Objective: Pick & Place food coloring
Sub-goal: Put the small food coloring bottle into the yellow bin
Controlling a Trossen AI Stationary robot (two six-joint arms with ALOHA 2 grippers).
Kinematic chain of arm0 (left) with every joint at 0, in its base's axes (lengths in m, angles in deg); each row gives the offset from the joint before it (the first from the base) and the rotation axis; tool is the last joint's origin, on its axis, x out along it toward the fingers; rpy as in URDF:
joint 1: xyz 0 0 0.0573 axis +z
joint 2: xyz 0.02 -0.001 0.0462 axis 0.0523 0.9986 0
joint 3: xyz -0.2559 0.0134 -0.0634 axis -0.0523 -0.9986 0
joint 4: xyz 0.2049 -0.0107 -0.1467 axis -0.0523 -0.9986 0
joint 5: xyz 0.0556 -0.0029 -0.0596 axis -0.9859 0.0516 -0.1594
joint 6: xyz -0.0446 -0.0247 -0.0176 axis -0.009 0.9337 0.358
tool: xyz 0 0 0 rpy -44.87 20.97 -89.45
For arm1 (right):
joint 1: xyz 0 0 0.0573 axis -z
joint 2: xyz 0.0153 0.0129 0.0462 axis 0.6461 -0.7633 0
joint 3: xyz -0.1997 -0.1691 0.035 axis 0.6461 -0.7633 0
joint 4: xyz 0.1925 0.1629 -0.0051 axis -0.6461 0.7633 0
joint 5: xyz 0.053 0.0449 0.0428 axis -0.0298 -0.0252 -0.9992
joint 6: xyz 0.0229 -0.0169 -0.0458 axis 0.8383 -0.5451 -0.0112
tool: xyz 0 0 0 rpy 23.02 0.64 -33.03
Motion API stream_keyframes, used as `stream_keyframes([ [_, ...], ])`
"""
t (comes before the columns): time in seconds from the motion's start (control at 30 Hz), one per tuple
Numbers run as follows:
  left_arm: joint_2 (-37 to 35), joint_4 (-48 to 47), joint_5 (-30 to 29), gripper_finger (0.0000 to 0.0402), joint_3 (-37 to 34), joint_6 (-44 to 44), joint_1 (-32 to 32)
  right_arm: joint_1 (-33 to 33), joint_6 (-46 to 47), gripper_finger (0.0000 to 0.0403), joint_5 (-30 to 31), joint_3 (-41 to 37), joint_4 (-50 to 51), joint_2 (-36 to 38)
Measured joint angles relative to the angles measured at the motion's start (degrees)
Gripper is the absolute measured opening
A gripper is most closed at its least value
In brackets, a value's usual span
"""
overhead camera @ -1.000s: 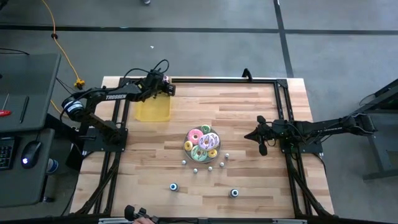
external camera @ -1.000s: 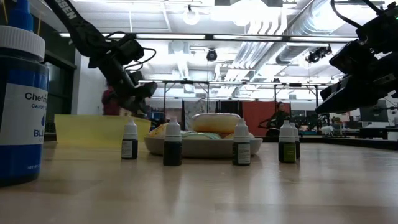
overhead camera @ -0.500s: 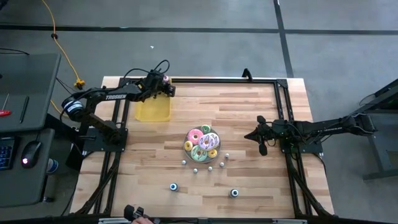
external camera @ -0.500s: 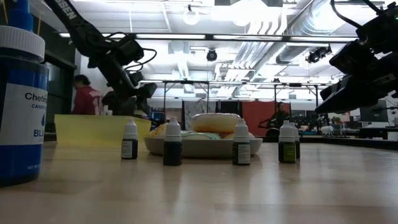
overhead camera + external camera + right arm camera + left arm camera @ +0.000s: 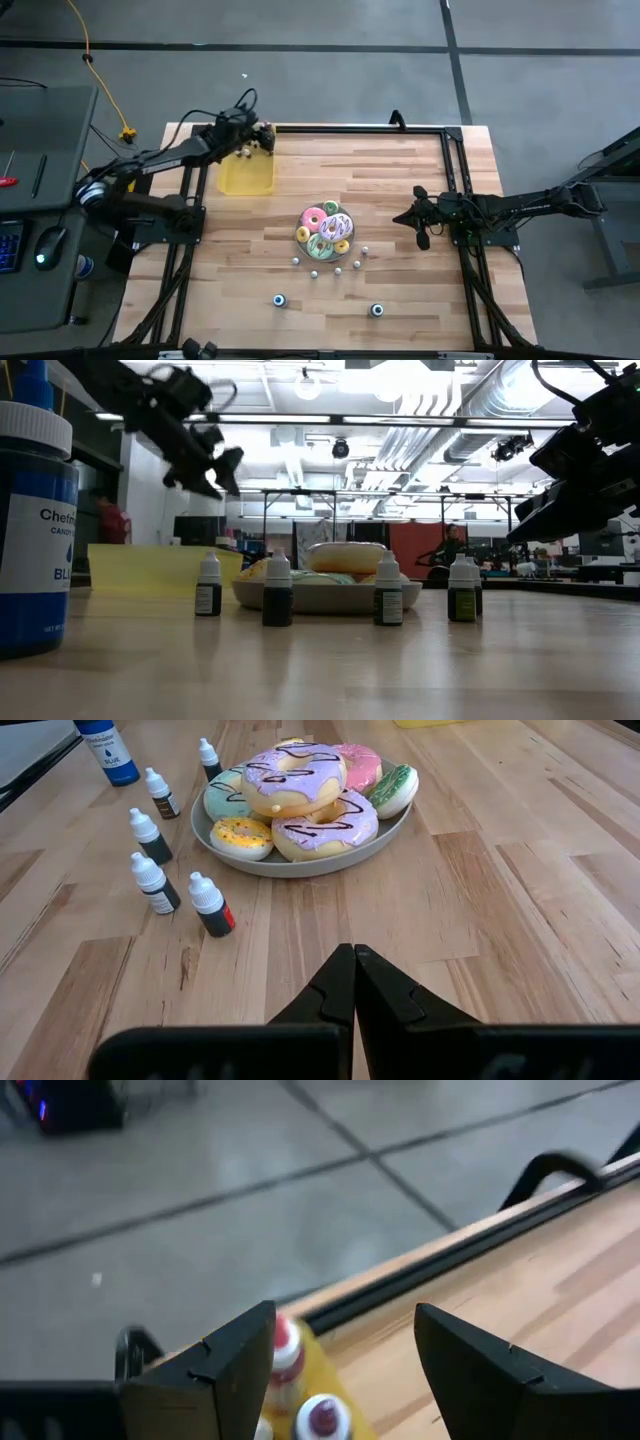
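Left claw (image 5: 262,139): it is over the far left corner of the desk (image 5: 400,200), above the far edge of the yellow tray (image 5: 246,175). In the left wrist view the fingers stand well apart with nothing between them.
Change: half a second ago this claw hung low over the tray; now it is higher and the arm is stretched out more. In the low view it has risen clearly above the tray's wall.
Meaning: I judge that one bottle was just dropped and the arm is leaving to fetch the next.
Food coloring: two red-capped bottles (image 5: 286,1355) lie in the tray. Five small bottles (image 5: 210,906) stand on the desk just beside the plate of doughnuts (image 5: 300,810); two bigger jars (image 5: 280,300) stand nearer the front edge.
Right claw (image 5: 352,982): it waits at the right side of the desk, fingers pressed together, holding nothing.
Remaining: most bottles are not yet moved.
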Motion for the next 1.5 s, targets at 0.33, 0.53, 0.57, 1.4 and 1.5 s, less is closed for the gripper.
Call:
stream_keyframes([
  [0.33,-8.55,-22.80,-0.43,0.0234,10.79,-6.98,-8.74,0.02,0.00,0.0000,0.01,-0.02,0.00,-0.01],
  [0.53,-7.91,-38.65,-0.33,0.0234,19.03,-4.33,-18.27,0.00,0.00,0.0000,0.01,-0.02,0.00,0.01],
  [0.57,-7.51,-40.76,0.10,0.0234,19.87,-3.06,-20.27,0.01,0.00,0.0000,0.01,-0.01,0.00,0.01],
  [1.4,13.78,-44.73,16.83,0.0234,21.29,54.22,-52.84,0.00,0.00,0.0000,0.01,-0.02,0.01,-0.01],
  [1.5,15.57,-42.61,16.82,0.0234,21.27,56.59,-54.73,0.00,0.00,0.0000,0.00,-0.02,0.09,-0.01],
])
